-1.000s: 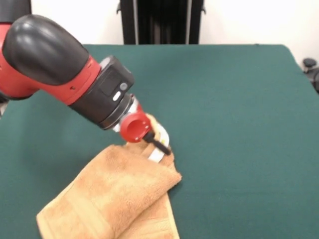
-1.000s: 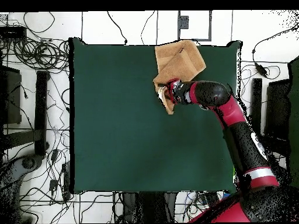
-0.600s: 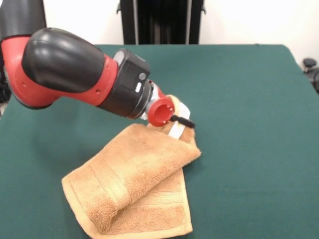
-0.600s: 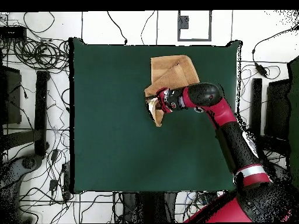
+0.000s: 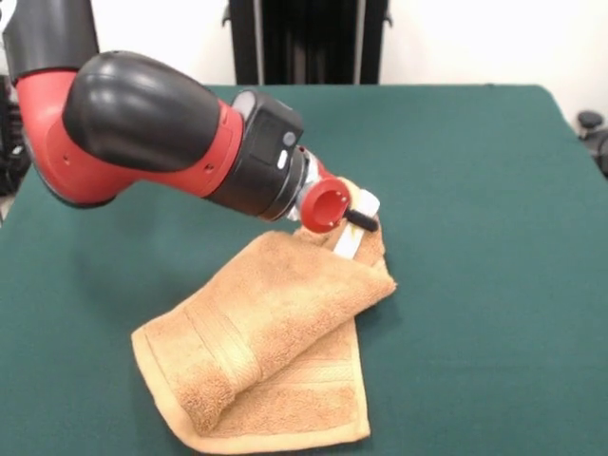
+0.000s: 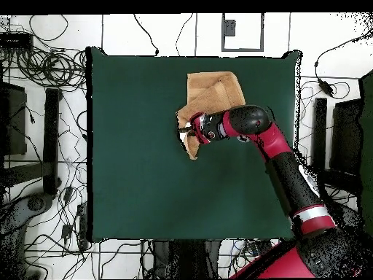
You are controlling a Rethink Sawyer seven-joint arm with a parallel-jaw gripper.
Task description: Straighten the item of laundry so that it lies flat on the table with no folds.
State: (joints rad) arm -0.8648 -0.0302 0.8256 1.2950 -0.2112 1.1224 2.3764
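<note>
The item of laundry [image 5: 275, 342] is an orange-tan towel folded double on the green table [image 5: 475, 190], with one layer lapped over the other and a woven band showing near its lower edge. My gripper [image 5: 357, 228] holds the towel's far corner a little above the cloth, shut on it, and the fabric bunches around the black fingers [image 5: 348, 243]. In the overhead view the towel [image 6: 215, 91] lies near the table's top edge, and the gripper [image 6: 188, 131] grips its lower corner at the end of the red and black arm [image 6: 251, 124].
The green table [image 6: 138, 160] spreads wide to the left of and below the towel in the overhead view. Cables and stands lie on the floor around the table. A black post [image 5: 309, 38] stands beyond the far edge.
My arm has carried the pinched corner further in from the table's edge, to the right in the front view. The towel has been dragged along with it, so more of it shows.
</note>
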